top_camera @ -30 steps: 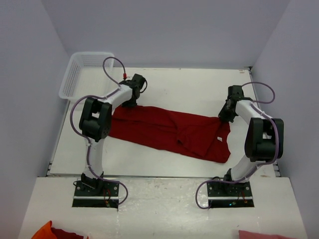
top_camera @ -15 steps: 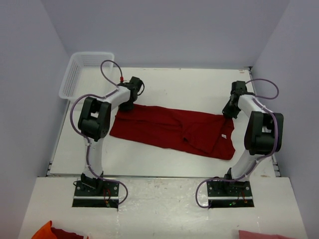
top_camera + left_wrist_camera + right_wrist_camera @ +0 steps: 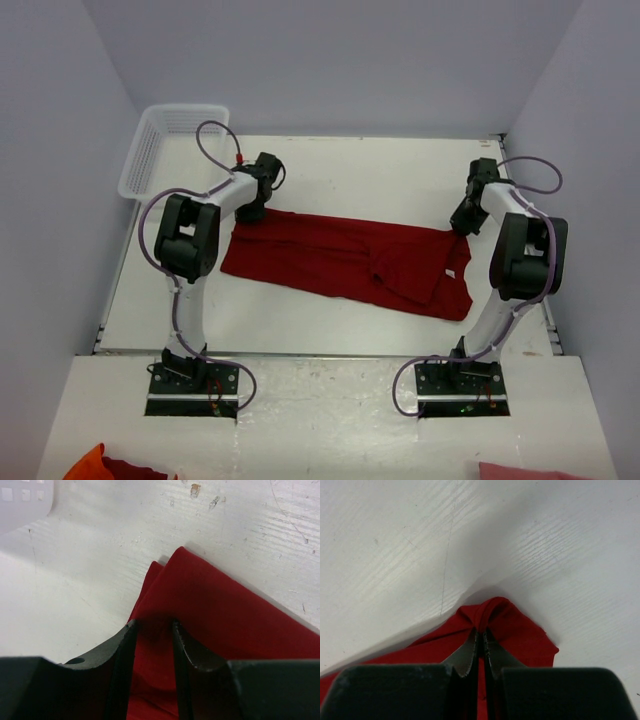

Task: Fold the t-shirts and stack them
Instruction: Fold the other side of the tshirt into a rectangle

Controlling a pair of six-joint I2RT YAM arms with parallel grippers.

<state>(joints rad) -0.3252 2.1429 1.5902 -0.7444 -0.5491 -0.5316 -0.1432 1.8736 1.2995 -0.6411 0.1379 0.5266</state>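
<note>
A dark red t-shirt (image 3: pixel 345 258) lies spread in a long band across the table, folded over on itself near the right end. My left gripper (image 3: pixel 250 205) is at its far left corner. In the left wrist view (image 3: pixel 154 625) its jaws stand a little apart, with the red cloth (image 3: pixel 225 610) lying between and under them. My right gripper (image 3: pixel 462 222) is at the shirt's far right corner. In the right wrist view (image 3: pixel 481 635) it is shut on a pinched fold of the shirt (image 3: pixel 492 610).
A white mesh basket (image 3: pixel 165 145) stands at the table's far left corner and shows in the left wrist view (image 3: pixel 22 500). Bits of orange and red cloth (image 3: pixel 100 465) and pink cloth (image 3: pixel 530 470) lie at the near bottom edge.
Both grippers have moved a little outward, the right one also slightly toward the back. The shirt has been pulled longer and flatter, and its right end has moved right and back with the right gripper.
</note>
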